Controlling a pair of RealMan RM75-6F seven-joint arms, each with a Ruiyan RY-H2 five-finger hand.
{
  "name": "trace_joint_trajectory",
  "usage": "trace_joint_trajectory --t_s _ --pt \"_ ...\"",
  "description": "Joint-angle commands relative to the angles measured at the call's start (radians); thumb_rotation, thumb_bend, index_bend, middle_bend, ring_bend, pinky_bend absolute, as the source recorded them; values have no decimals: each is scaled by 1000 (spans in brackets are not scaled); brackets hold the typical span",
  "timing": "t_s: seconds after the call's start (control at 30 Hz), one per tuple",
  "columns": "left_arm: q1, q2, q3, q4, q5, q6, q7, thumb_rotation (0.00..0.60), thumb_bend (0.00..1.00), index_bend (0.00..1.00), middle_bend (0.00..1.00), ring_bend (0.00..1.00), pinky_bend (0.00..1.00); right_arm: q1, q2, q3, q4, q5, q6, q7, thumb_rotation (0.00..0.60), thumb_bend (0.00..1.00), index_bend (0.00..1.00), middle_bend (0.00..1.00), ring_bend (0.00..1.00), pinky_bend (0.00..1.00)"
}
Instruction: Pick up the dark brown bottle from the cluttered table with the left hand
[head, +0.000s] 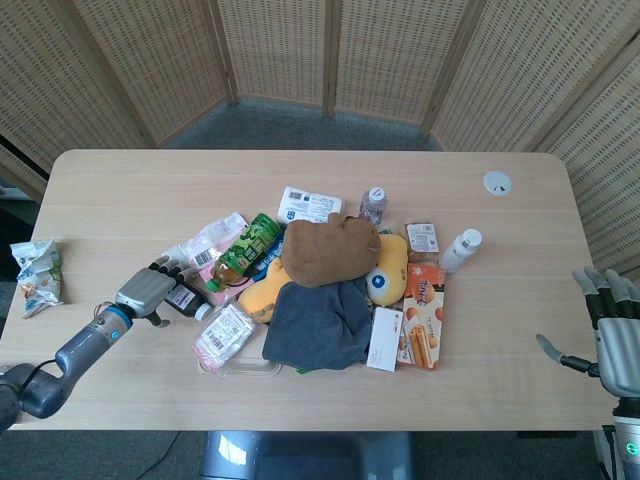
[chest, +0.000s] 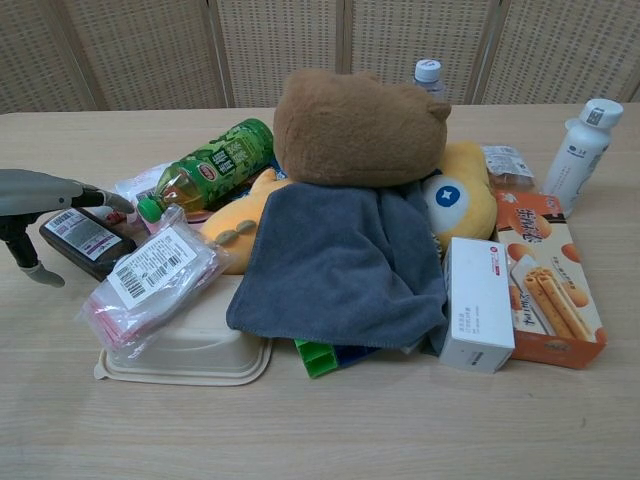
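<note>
The dark brown bottle (head: 188, 298) (chest: 85, 238) lies flat at the left edge of the pile, its white label facing up. My left hand (head: 148, 290) (chest: 40, 195) hovers over the bottle's left end with its fingers spread above it and its thumb (chest: 30, 270) hanging on the near side. It holds nothing. In the head view the hand hides the bottle's base. Far off at the table's right front corner, my right hand (head: 615, 340) is open and empty.
A green tea bottle (head: 245, 248) and pink packets (head: 225, 335) lie right beside the brown bottle. A brown plush (head: 330, 248), grey cloth (head: 318, 325), orange box (head: 424, 315) and white bottle (head: 461, 248) fill the middle. A snack bag (head: 38, 275) sits at the left edge.
</note>
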Motion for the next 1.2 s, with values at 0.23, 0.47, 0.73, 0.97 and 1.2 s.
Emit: trace_joint_trajectory --t_s 0.23,0.47,0.73,0.97,1.2 --pt "10 22 42 -19 8 -3 12 600 208 99 124 0 0 -1 -9 1 14 -2 -1 16 342 222 0 0 0 0" --pt "33 56 68 -69 14 26 11 600 208 114 194 69 0 -1 -14 1 26 -10 1 31 342 223 0 0 0 0" --pt "60 84 94 -113 34 70 12 600 209 129 219 88 0 -3 -21 0 38 -13 1 50 340 222 0 0 0 0" --pt "57 49 87 -94 32 79 45 600 207 156 250 138 0 -7 -20 0 37 -16 6 52 342 222 0 0 0 0" --pt "66 -2 67 -47 23 123 103 600 208 363 427 345 13 -18 -7 1 33 -11 17 58 344 223 0 0 0 0"
